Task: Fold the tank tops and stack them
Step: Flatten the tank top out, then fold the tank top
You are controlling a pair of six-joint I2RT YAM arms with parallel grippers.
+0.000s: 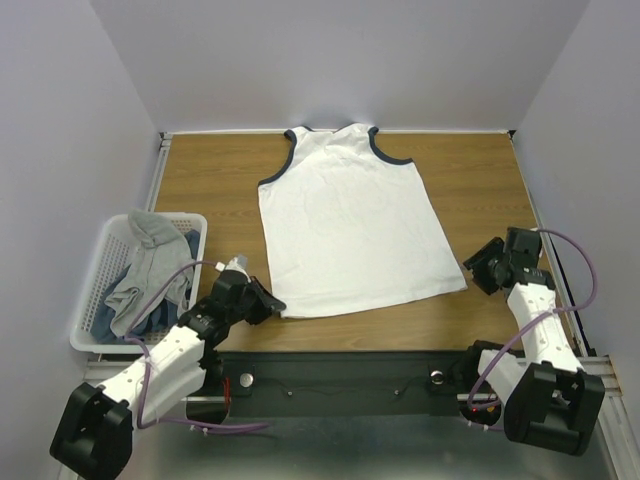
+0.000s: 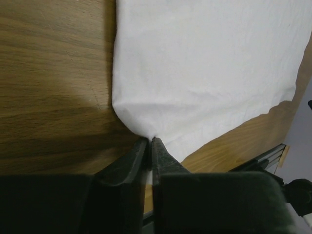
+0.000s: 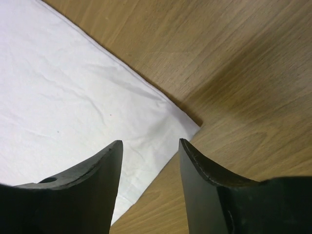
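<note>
Left gripper (image 2: 150,141): stretches low, pinches white top (image 1: 350,230) at near-left corner | right gripper (image 3: 150,142): angles down, gapes wide beside near-right corner | white top: lies flat on table (image 1: 200,180)

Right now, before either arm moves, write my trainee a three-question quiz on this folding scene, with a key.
1. True or false: the left gripper is shut on a hem corner of the white tank top.
2. The right gripper is: A) shut on cloth; B) open near the other hem corner; C) touching the left gripper.
3. Fill in: the grey tops lie in the white ____.

Key: 1 true; 2 B; 3 basket.
</note>
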